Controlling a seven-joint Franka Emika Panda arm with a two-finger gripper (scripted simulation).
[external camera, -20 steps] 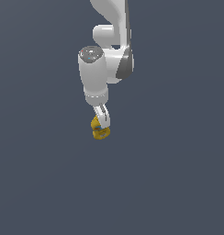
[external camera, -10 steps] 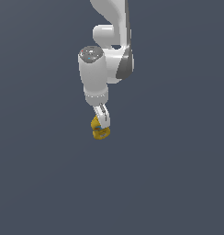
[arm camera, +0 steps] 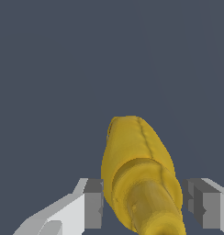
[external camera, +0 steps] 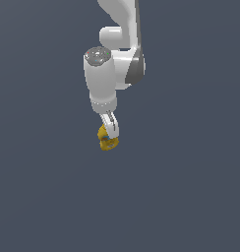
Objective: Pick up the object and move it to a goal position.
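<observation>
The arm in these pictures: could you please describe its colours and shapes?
The arm is glossy white, built of rounded cylindrical links, with a dark grey joint band and a speckled grey end cap. Its tool has slim white fingers with grey blocky pads. No cables show.

One yellow bottle; one arm; one gripper.

Flat, even, shadowless, slightly pixelated render

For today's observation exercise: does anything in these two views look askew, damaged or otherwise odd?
Slightly. In the wrist view the yellow bottle sits between the fingers, near both pads, with its top leaning to one side. The exterior view shows it at the gripper tips. No damage shows.
</observation>
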